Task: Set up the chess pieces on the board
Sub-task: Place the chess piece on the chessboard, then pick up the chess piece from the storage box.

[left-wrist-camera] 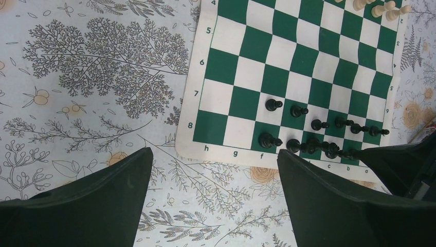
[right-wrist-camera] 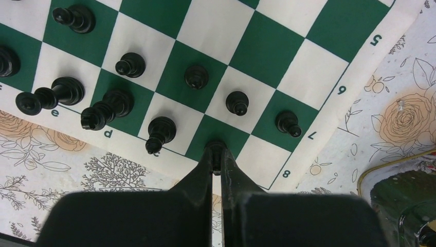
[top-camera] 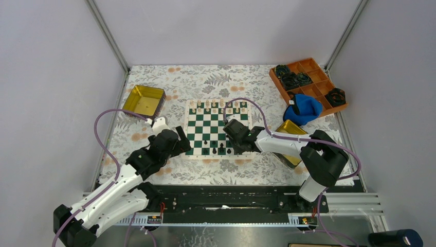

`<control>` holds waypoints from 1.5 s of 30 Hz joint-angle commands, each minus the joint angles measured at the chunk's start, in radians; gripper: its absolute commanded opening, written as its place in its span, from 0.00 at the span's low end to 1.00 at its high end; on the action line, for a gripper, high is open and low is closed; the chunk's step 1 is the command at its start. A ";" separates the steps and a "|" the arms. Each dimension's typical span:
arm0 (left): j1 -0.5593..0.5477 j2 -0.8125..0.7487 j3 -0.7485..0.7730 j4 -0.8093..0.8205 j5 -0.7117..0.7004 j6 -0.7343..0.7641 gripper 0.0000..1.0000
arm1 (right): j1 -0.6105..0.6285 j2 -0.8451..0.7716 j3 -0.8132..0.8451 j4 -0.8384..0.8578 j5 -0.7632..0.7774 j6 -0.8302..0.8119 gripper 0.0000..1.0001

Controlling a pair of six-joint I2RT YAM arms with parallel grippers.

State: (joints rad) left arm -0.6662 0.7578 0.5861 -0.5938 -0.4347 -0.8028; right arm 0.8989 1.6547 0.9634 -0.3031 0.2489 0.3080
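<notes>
The green-and-white board (top-camera: 216,128) lies mid-table. Cream chess pieces (top-camera: 218,105) line its far rows and black pieces (top-camera: 213,150) stand along its near rows. My right gripper (top-camera: 236,144) is over the board's near right corner. In the right wrist view it (right-wrist-camera: 217,154) is shut on a black chess piece (right-wrist-camera: 216,146), on the green square beside the 8 corner. Black pawns (right-wrist-camera: 237,102) and taller pieces (right-wrist-camera: 162,128) stand close by. My left gripper (left-wrist-camera: 213,159) is open and empty over the tablecloth, just off the board's (left-wrist-camera: 308,56) near left corner.
A gold tin (top-camera: 144,99) sits far left of the board. A second gold tin (top-camera: 289,128) lies right of it, partly under my right arm. An orange divided tray (top-camera: 308,77) with black rings and a blue cloth (top-camera: 304,109) are at the far right.
</notes>
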 commanded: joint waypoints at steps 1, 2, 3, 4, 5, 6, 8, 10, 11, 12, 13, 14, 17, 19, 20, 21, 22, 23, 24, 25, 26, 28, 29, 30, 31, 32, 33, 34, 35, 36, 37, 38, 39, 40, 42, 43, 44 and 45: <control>0.006 -0.002 -0.008 0.030 -0.019 -0.015 0.99 | 0.011 -0.008 0.001 0.005 -0.016 -0.002 0.00; 0.005 0.000 -0.009 0.029 -0.019 -0.015 0.99 | 0.011 -0.006 0.003 0.004 -0.018 -0.003 0.00; 0.005 0.001 -0.007 0.030 -0.019 -0.015 0.99 | 0.010 -0.004 0.004 0.005 -0.019 -0.003 0.00; 0.005 0.002 -0.007 0.030 -0.017 -0.015 0.99 | 0.011 -0.003 0.004 0.004 -0.018 -0.004 0.00; 0.005 0.003 -0.007 0.029 -0.018 -0.013 0.99 | 0.010 0.000 0.006 0.004 -0.017 -0.004 0.00; 0.005 0.002 -0.007 0.029 -0.018 -0.013 0.99 | 0.011 0.002 0.007 0.004 -0.015 -0.005 0.01; 0.005 0.001 -0.008 0.030 -0.019 -0.013 0.99 | 0.011 0.005 0.009 0.002 -0.014 -0.007 0.04; 0.005 0.001 -0.008 0.030 -0.019 -0.015 0.99 | 0.010 0.008 0.011 0.000 -0.012 -0.007 0.08; 0.005 0.001 -0.008 0.029 -0.018 -0.015 0.99 | 0.010 0.009 0.009 0.001 -0.010 -0.007 0.12; 0.005 0.001 -0.009 0.029 -0.018 -0.015 0.99 | 0.010 0.009 0.008 0.002 -0.009 -0.007 0.16; 0.005 0.001 -0.008 0.031 -0.018 -0.015 0.99 | 0.010 0.010 0.006 0.002 -0.009 -0.008 0.19; 0.005 0.003 -0.008 0.031 -0.018 -0.015 0.99 | 0.011 0.010 0.005 0.004 -0.010 -0.007 0.22; 0.005 0.002 -0.009 0.031 -0.017 -0.015 0.99 | 0.010 0.004 0.003 0.005 -0.009 -0.008 0.31; 0.005 0.002 -0.008 0.032 -0.016 -0.015 0.99 | 0.011 0.000 0.003 0.005 -0.007 -0.011 0.34; 0.005 0.001 -0.008 0.032 -0.016 -0.015 0.99 | 0.010 -0.003 0.004 0.005 -0.008 -0.013 0.35; 0.005 0.000 -0.009 0.032 -0.016 -0.015 0.99 | 0.010 -0.006 0.006 0.004 -0.006 -0.013 0.35; 0.005 -0.001 -0.008 0.031 -0.016 -0.015 0.99 | 0.010 -0.009 0.007 0.003 -0.003 -0.015 0.35; 0.005 -0.001 -0.008 0.031 -0.016 -0.015 0.99 | 0.010 -0.013 0.007 -0.001 -0.002 -0.015 0.35; 0.005 -0.001 -0.008 0.030 -0.016 -0.015 0.99 | 0.010 -0.022 0.008 -0.003 -0.002 -0.016 0.35; 0.005 -0.003 -0.009 0.030 -0.016 -0.015 0.99 | 0.010 -0.028 0.009 -0.006 0.001 -0.017 0.35; 0.005 -0.002 -0.008 0.030 -0.016 -0.014 0.99 | 0.010 -0.036 0.009 -0.010 0.001 -0.017 0.35; 0.005 -0.003 -0.008 0.030 -0.017 -0.014 0.99 | 0.011 -0.057 0.009 -0.020 0.004 -0.017 0.35; 0.005 -0.003 -0.009 0.029 -0.018 -0.014 0.99 | 0.009 -0.070 0.009 -0.025 0.005 -0.017 0.35; 0.005 -0.003 -0.008 0.029 -0.018 -0.014 0.99 | 0.010 -0.086 0.010 -0.033 0.006 -0.017 0.35; 0.005 -0.003 -0.008 0.030 -0.018 -0.015 0.99 | 0.011 -0.104 0.009 -0.039 0.007 -0.017 0.35; 0.005 -0.003 -0.008 0.030 -0.017 -0.013 0.99 | 0.011 -0.122 0.010 -0.047 0.009 -0.016 0.35; 0.005 -0.002 -0.008 0.031 -0.018 -0.013 0.99 | 0.010 -0.143 0.012 -0.056 0.015 -0.015 0.35; 0.005 -0.003 -0.007 0.028 -0.018 -0.013 0.99 | 0.011 -0.165 0.013 -0.065 0.027 -0.015 0.35; 0.005 -0.003 -0.007 0.028 -0.018 -0.013 0.99 | 0.010 -0.188 0.012 -0.075 0.040 -0.013 0.35; 0.006 -0.004 -0.006 0.028 -0.017 -0.013 0.99 | 0.011 -0.214 0.010 -0.078 0.054 -0.009 0.35; 0.005 -0.007 -0.008 0.029 -0.018 -0.013 0.99 | 0.010 -0.238 0.006 -0.081 0.079 -0.003 0.36; 0.005 -0.008 -0.008 0.028 -0.017 -0.013 0.99 | 0.010 -0.261 0.003 -0.090 0.109 0.003 0.38; 0.005 -0.010 -0.008 0.029 -0.018 -0.013 0.99 | 0.010 -0.281 0.003 -0.103 0.148 0.011 0.40; 0.005 -0.012 -0.009 0.030 -0.016 -0.013 0.99 | 0.008 -0.298 0.003 -0.117 0.188 0.017 0.41; 0.005 -0.011 -0.011 0.035 -0.014 -0.011 0.99 | -0.005 -0.333 -0.002 -0.147 0.276 0.035 0.44; 0.005 -0.009 -0.011 0.038 -0.013 -0.010 0.99 | -0.018 -0.351 -0.006 -0.160 0.304 0.045 0.45; 0.005 -0.008 -0.011 0.040 -0.011 -0.008 0.99 | -0.039 -0.372 -0.020 -0.169 0.321 0.055 0.46; 0.005 -0.006 -0.012 0.041 -0.010 -0.006 0.99 | -0.071 -0.394 -0.031 -0.178 0.324 0.065 0.46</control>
State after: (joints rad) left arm -0.6662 0.7589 0.5861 -0.5934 -0.4343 -0.8028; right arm 0.8917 1.3437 0.9585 -0.4129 0.4183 0.3241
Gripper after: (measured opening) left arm 0.987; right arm 0.453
